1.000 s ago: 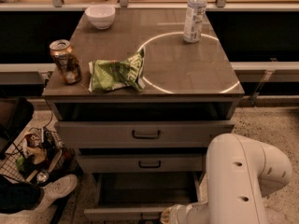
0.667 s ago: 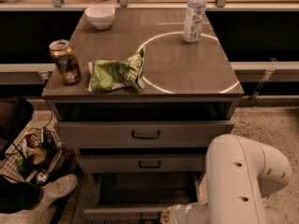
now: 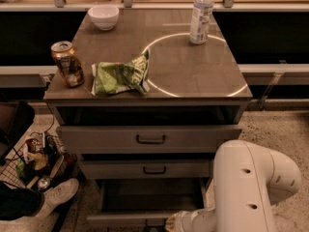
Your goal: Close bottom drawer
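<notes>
Three drawers stack in the grey metal cabinet. The lowest, the wide shallow grey bottom drawer, stands pulled out toward the camera. Its tray is bare and its grey front panel sits at the lower edge of the view. The two upper grey drawers with black loop handles sit further in.

The robot's white arm bends down at the right. Its pincer lies low at the bottom edge, right by that front panel. I cannot tell whether it touches the panel, nor whether it is apart or together.

The drawer looks stiff and, being empty, probably light, so it should slide in with little force. The panel has a black loop handle, but nothing needs gripping. A flat push near the panel's middle seems best, since a push off to one side may skew the tray. The smooth face could let the contact slip. A white sneaker rests near the drawer's left corner, to be kept clear of.
</notes>
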Motion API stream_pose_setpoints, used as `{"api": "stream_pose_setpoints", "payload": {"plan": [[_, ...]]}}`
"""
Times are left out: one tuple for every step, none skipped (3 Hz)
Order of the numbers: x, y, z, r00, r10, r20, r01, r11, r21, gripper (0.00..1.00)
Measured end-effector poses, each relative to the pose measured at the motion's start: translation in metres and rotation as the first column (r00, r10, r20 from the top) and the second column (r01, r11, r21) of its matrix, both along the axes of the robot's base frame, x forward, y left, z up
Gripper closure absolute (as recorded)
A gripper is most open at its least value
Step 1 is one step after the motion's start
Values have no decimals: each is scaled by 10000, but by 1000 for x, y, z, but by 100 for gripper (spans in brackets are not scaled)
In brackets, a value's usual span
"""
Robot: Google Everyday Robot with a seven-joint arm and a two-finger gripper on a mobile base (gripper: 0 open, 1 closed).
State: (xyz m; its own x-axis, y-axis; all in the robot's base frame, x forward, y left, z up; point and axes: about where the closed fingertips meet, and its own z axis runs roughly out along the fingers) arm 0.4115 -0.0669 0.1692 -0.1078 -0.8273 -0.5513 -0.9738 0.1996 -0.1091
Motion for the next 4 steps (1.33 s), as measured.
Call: {"api": "stream_pose_setpoints", "payload": {"plan": [[5, 1, -1, 10000, -38, 72, 38, 10000, 33, 100], [18, 3, -2, 9996, -118, 254, 114, 9998, 134, 100], [20, 3, -2, 9994, -157, 294, 152, 9998, 159, 100], [37, 4, -3, 9979, -375, 524, 360, 9989, 303, 100]]}}
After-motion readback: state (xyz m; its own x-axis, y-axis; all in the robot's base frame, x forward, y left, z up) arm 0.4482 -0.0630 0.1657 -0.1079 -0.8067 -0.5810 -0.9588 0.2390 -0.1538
